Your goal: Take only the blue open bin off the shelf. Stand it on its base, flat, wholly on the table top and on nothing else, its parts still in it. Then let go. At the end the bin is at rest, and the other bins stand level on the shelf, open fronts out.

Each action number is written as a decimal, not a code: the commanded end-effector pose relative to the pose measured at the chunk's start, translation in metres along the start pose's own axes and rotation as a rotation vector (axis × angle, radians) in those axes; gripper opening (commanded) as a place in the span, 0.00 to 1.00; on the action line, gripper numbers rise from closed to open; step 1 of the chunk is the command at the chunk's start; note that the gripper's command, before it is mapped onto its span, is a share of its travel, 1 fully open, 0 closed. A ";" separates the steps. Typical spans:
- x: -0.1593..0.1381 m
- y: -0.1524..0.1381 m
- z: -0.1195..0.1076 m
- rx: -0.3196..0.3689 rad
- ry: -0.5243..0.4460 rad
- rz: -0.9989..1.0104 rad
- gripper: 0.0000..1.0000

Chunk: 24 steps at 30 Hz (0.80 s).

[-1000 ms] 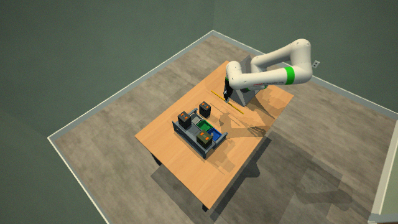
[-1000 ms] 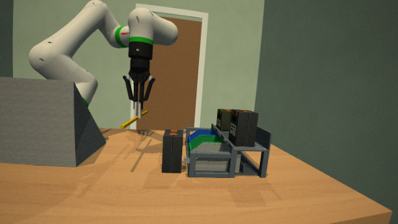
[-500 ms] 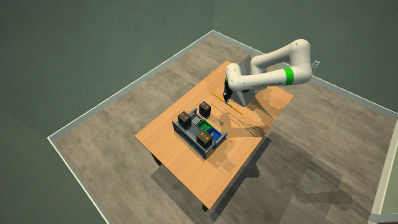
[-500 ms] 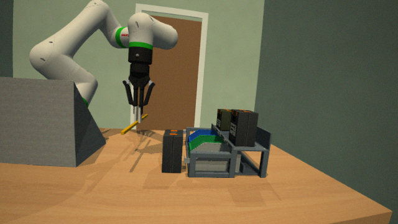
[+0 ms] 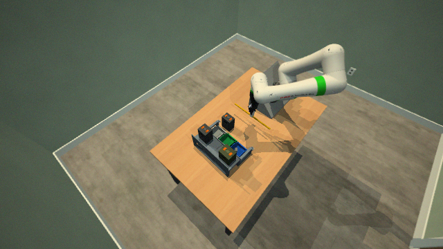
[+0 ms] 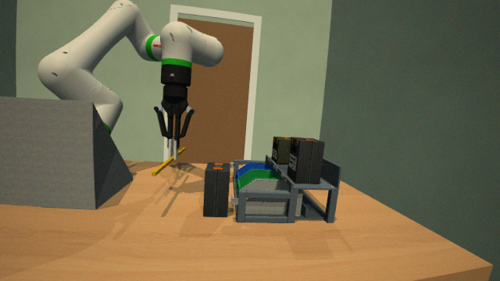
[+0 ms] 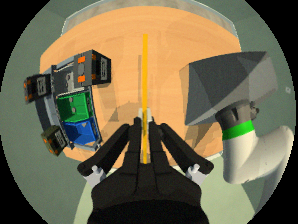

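The blue open bin (image 5: 239, 149) sits on the grey shelf (image 5: 221, 152) next to a green bin (image 5: 227, 139); it also shows in the exterior view (image 6: 250, 170) and the wrist view (image 7: 79, 131). My gripper (image 6: 174, 150) is shut on a long thin yellow rod (image 5: 252, 116) and holds it above the table, far from the shelf, near the grey arm base (image 6: 51, 152). In the wrist view the rod (image 7: 144, 96) runs straight out between the fingertips. In the exterior view the rod (image 6: 168, 161) tilts down to the left.
Two dark boxes with orange marks stand on the shelf's upper level (image 6: 301, 154). Another dark box (image 6: 216, 189) stands on the table just beside the shelf. A grey bin (image 5: 217, 131) sits at the shelf's far end. A door is behind the table.
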<state>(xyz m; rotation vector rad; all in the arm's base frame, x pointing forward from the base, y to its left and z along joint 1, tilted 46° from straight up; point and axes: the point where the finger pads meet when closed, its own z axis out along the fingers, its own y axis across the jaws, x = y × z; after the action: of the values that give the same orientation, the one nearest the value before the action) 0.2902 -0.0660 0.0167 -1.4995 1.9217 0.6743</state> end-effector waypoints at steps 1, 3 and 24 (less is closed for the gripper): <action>0.000 0.000 0.004 0.000 0.000 0.000 0.00; 0.000 0.000 0.004 0.000 0.000 0.000 0.00; 0.000 -0.001 0.024 0.000 0.000 0.000 0.00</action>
<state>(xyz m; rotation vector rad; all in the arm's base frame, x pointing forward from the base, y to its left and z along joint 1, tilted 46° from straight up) 0.2943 -0.0494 0.0002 -1.4998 1.9215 0.6741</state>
